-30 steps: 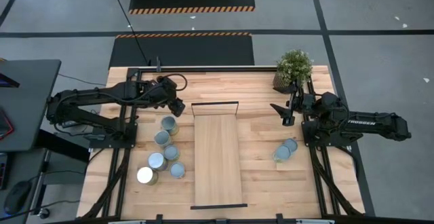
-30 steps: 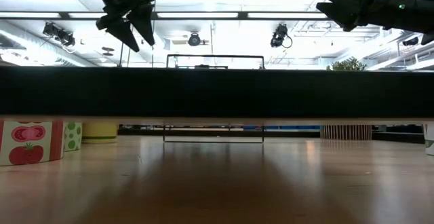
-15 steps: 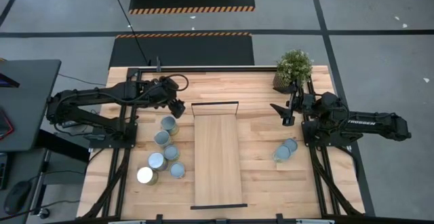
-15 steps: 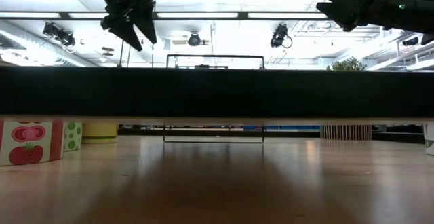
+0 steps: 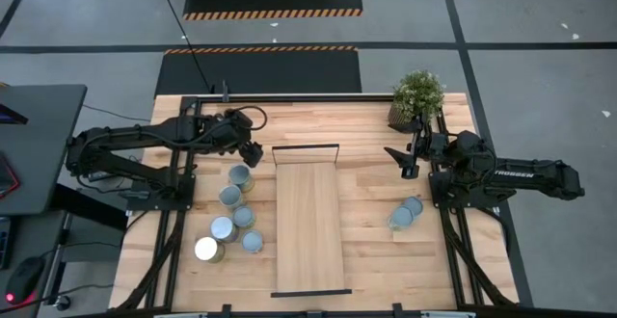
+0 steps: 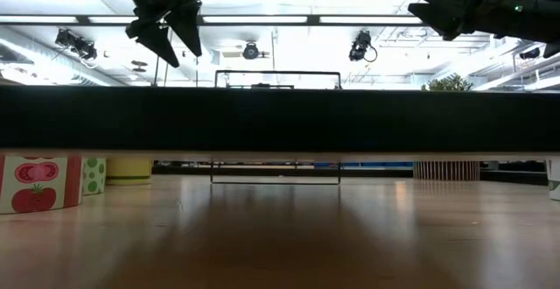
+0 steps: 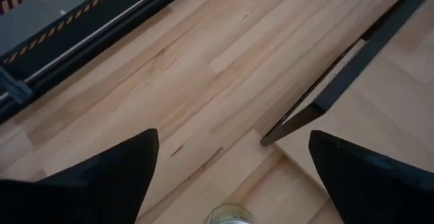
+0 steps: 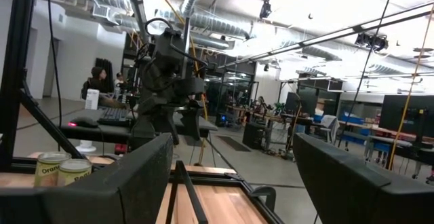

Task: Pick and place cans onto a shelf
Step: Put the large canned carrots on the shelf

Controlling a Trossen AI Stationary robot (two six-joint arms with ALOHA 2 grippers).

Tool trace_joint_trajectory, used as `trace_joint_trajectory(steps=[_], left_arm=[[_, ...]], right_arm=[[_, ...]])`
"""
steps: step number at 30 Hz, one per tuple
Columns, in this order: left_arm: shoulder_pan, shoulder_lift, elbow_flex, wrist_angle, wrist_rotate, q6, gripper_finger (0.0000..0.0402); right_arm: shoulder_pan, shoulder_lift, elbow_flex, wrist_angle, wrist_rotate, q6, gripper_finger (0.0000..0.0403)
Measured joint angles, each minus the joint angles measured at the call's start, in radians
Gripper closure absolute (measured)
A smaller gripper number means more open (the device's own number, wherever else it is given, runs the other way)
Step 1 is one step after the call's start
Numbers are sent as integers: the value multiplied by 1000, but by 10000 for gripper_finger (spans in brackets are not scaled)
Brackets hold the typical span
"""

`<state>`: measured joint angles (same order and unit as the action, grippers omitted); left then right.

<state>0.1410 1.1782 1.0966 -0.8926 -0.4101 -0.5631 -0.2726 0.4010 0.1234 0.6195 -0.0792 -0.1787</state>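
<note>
A: Left gripper (image 5: 254, 152) hangs in the air near the tabletop's (image 5: 366, 125) far edge, left of middle, fingers spread wide, nothing between them. Left wrist view agrees: both dark fingers (image 7: 102, 176) far apart, bare wood between.

B: Right gripper (image 5: 397, 157)?

A: Raised by the far-right corner, just in front of the potted plant (image 5: 416, 96). Fingers partly apart, holding nothing.

B: Shelf?

A: Shelf (image 5: 308, 217) lies down the middle of the tabletop, long side running from far edge toward near edge, black frame bar at each short end. Its board is bare, no can on it.

B: Cans?

A: Six cans (image 5: 234, 207) cluster on the left side of the tabletop, just beside the shelf's left long edge, all upright. The one closest to the left gripper (image 5: 241, 176) stands right under it, not touched. One at the near end of the cluster (image 5: 206, 250) has a brighter top than the rest. Two more cans (image 5: 406, 213) stand touching each other on the right side, well apart from the shelf.

B: Low view?

A: Left gripper (image 6: 166, 37) up high with fingers splayed, right gripper's tip at the other top corner. Printed can (image 6: 39, 182) at the side edge.
</note>
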Motion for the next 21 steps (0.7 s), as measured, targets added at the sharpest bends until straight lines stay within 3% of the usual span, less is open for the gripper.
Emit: trace_joint_trajectory(steps=[5,10,15,21], left_arm=[[0,0,0,2,8,59,16],[0,0,0,-15,24,-12,16],[0,0,0,-58,161,28,16],[-1,26,1,-105,323,-27,16]], right_arm=[[0,0,0,0,0,0,89],[0,0,0,0,0,0,89],[0,0,0,0,0,0,89],[0,0,0,0,0,0,89]])
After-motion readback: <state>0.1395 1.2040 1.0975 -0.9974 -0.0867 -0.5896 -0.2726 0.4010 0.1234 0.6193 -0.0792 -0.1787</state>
